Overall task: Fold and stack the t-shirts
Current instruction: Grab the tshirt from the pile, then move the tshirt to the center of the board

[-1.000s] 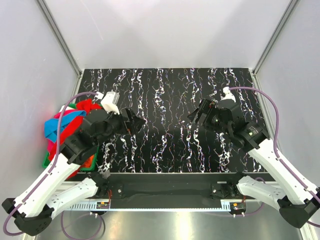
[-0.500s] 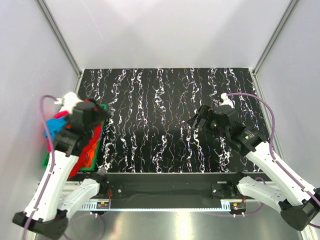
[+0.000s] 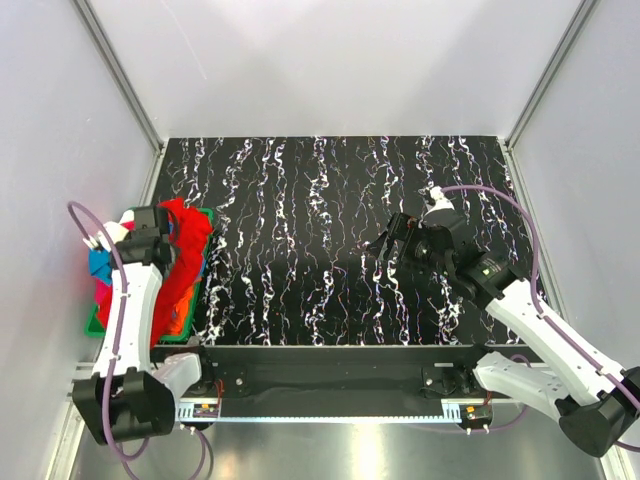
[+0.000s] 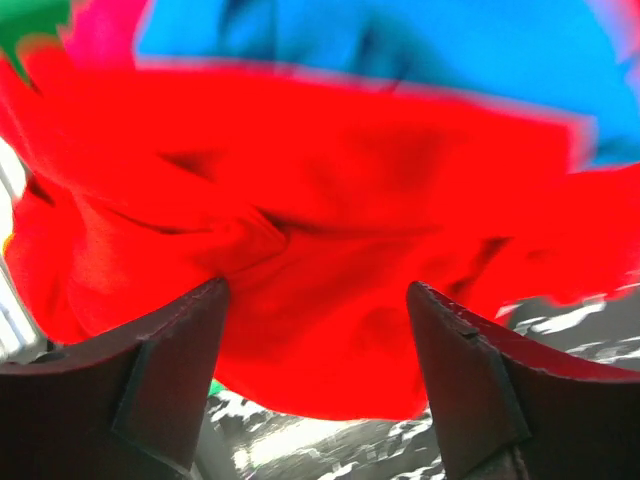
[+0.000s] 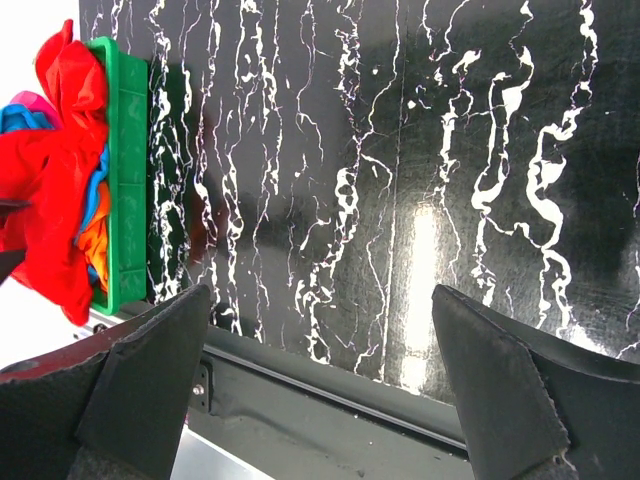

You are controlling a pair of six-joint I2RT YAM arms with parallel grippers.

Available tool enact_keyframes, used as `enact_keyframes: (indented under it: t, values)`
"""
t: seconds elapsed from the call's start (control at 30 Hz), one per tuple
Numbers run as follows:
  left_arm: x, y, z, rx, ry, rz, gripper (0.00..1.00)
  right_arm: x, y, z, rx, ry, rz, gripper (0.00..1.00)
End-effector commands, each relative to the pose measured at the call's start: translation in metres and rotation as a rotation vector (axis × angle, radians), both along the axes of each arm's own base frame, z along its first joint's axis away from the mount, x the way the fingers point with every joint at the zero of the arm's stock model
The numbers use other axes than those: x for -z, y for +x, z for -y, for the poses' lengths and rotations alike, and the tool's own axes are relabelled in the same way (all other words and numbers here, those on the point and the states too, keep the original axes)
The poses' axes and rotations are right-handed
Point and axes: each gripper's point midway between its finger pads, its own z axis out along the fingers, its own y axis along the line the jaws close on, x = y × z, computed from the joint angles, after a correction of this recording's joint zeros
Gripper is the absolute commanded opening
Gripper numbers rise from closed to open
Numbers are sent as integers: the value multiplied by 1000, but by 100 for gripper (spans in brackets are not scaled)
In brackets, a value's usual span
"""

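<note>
Overflowing green bin point(image 5: 125, 170): crumpled t-shirts point(image 3: 185, 258).

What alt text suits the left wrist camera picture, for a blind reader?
A crumpled bright red cloth t-shirt fills the view, showing between the left gripper's dark, spread fingers. A blue cloth t-shirt lies behind it; black white-veined tabletop shows below.

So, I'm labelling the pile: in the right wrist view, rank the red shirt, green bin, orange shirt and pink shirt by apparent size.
1. red shirt
2. green bin, close behind the first
3. orange shirt, mostly covered
4. pink shirt, only a sliver showing
</note>
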Motion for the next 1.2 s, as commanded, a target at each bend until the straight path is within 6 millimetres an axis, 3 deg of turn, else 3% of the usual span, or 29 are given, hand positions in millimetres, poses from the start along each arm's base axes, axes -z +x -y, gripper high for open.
enact_keyframes:
  t: [0.0,0.2,0.27,0.33,0.4,0.5,0.53,0.57,0.6,0.7,0.83,0.87,0.9,0.97,1.07,1.17]
  values:
    - [12,2,8,-24,-62,31,73,-14,2,-5,-38,11,66,100]
    - [12,-3,4,1,-20,27,50,-23,-2,-2,-45,28,97,100]
    - [13,-3,4,9,-16,35,33,-29,-4,-1,-45,39,114,100]
    - [4,1,8,48,-28,61,0,-32,-5,1,-44,41,129,100]
    - [-17,7,13,108,-11,143,0,-34,-5,2,-46,38,138,100]
    - [-76,20,17,185,35,320,0,-34,-7,1,-50,46,135,100]
    - [-121,24,20,209,58,449,0,-34,-9,-1,-60,52,131,100]
    - [-144,28,30,256,40,525,0,-34,-9,-1,-61,53,129,100]
    - [-187,26,36,287,49,646,0,-34,-12,-4,-85,60,123,100]
    - [-268,35,69,438,-18,886,0,-33,-17,-9,-125,70,111,100]
    - [-377,54,167,932,-301,1235,0,-32,-15,-4,-104,57,123,100]
    - [-390,46,207,1066,-419,1245,0,-34,-14,-3,-98,57,128,100]
    - [-411,51,222,1131,-387,1269,0,-34,-14,-2,-92,55,130,100]
    - [-423,47,258,1225,-347,1283,0,-40,-13,0,-78,59,141,100]
    - [-409,58,291,1349,-369,1254,0,-46,-14,1,-71,66,147,100]
    - [-345,86,312,1405,-371,1106,0,-43,-9,13,4,49,151,100]
